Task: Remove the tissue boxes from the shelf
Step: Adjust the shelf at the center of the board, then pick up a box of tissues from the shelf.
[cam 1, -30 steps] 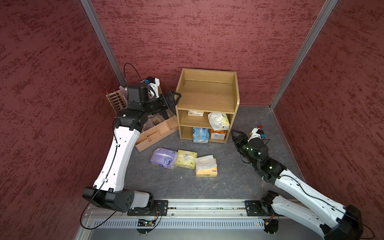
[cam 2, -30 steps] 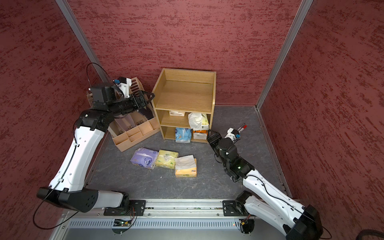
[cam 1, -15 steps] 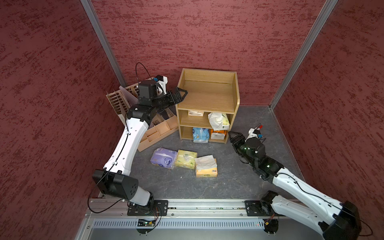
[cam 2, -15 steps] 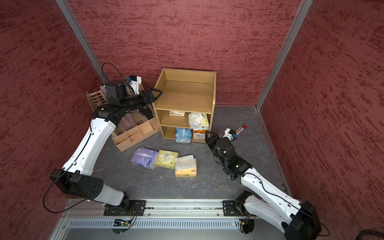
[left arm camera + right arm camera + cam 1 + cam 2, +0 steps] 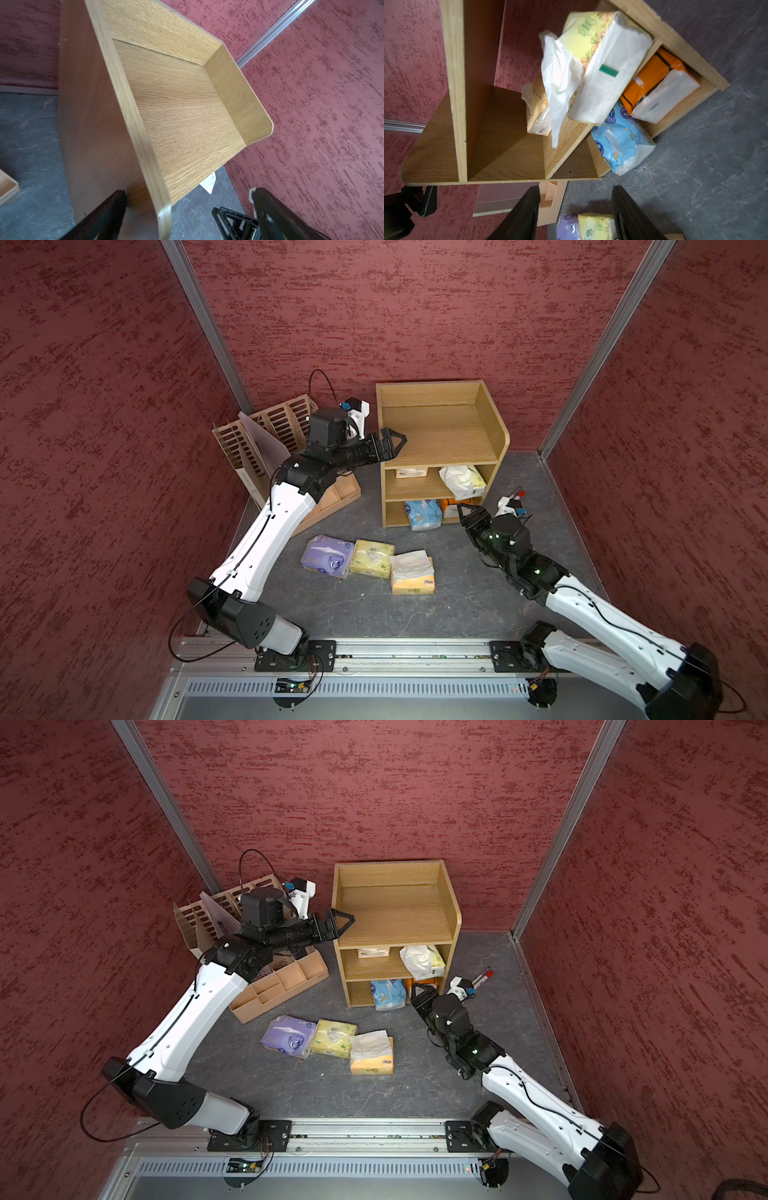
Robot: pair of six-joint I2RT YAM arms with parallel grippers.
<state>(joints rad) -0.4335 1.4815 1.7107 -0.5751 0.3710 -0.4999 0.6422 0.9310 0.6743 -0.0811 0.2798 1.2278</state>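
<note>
Tabletop [image 5: 365,614] dark grey, walls [image 5: 395,302] textured maroon

Green characters "清风" on the yellow-green tissue pack [image 5: 596,227]; other print unreadable.

worktop [image 5: 457,614] is carrying the shelf [image 5: 440,435], file rack [image 5: 257,443], purple pack [image 5: 327,556], pale yellow pack [image 5: 372,558], orange-yellow pack [image 5: 412,580] | middle tier [image 5: 409,488] is holding cream pack [image 5: 411,472], yellow-green pack [image 5: 467,483] | bottom tier [image 5: 395,517] is holding blue pack [image 5: 423,514], bright orange pack [image 5: 451,506]
</note>
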